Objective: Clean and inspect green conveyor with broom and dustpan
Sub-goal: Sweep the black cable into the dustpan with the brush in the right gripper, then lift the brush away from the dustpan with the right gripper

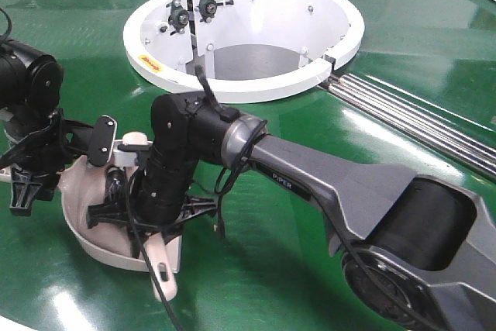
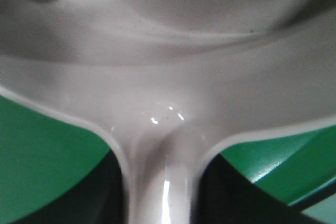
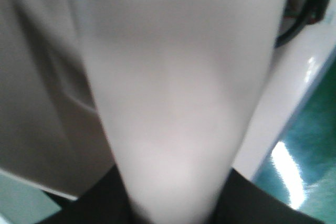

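R gripper (image 1: 147, 218) looks clamped on the broom (image 1: 165, 265) partway along its handle. The slotted end sticks out past the pan's near rim. My R wrist view is only blurred pale plastic narrowing between dark shapes, so that grip is a judgement, no pads seen. L gripper (image 1: 27, 184) seems closed on the dustpan (image 1: 97, 252) handle: in its wrist view the handle runs straight down the middle from the scoop. The pan sits on the green conveyor (image 1: 256, 284), front-left, well apart from the white hub (image 1: 256, 83) and the roller strips (image 1: 418, 122). The broom lies across the pan, so I read this as the sweep-in step. No dirt visible on the belt.

To do it well: hold the pan mouth flat to the belt w/ L, no tilt, so nothing slips under. Use short, light strokes w/ R toward the scoop. Wrists are v. close and a cable (image 1: 142, 257) crosses the pan, so move one arm at a time and watch for a snag.
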You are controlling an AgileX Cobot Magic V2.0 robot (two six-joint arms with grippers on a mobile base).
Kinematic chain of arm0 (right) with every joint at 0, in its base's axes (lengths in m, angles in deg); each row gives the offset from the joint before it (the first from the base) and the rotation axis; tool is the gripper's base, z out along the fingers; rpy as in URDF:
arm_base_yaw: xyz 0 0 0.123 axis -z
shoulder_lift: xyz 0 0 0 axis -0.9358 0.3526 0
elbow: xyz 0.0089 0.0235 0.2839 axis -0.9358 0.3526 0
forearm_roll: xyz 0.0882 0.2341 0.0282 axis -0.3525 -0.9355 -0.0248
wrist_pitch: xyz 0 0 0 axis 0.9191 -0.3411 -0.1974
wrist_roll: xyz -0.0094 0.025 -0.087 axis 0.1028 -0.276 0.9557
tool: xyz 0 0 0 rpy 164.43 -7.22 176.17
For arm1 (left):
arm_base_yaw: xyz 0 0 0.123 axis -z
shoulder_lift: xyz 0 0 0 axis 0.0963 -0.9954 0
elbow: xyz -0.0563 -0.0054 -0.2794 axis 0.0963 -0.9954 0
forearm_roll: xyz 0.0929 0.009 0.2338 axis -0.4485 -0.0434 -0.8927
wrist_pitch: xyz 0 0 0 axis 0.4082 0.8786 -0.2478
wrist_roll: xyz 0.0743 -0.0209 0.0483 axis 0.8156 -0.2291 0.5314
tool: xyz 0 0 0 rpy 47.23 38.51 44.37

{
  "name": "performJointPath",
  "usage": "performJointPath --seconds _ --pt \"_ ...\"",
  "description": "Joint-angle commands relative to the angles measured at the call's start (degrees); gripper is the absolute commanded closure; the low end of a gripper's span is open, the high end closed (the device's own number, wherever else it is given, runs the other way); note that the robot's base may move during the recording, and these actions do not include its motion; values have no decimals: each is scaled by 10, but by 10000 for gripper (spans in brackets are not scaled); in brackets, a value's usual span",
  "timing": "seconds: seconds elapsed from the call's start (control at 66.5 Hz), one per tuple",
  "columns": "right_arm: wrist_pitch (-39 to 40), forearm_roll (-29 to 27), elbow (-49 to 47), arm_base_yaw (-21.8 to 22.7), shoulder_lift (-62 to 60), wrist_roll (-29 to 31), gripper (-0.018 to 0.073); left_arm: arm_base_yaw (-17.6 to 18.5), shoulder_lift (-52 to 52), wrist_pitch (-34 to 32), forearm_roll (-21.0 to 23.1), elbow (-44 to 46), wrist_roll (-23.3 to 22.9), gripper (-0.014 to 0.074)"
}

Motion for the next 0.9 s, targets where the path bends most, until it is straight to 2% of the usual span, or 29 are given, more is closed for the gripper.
performJointPath --seconds 0.0,0.271,0.572,0.692,0.887 --pt "-20 20 -26 4 -72 10 562 8 25 -3 10 14 0 603" --pt "-20 88 -24 22 -125 5 562 8 25 -4 10 14 0 603" --pt "-20 106 -17 68 -186 5 561 8 25 -3 10 14 0 603" --pt "-20 137 30 89 -223 2 561 8 25 -3 10 14 0 603" --pt "-20 199 171 131 -300 -9 561 8 25 -3 10 14 0 603"
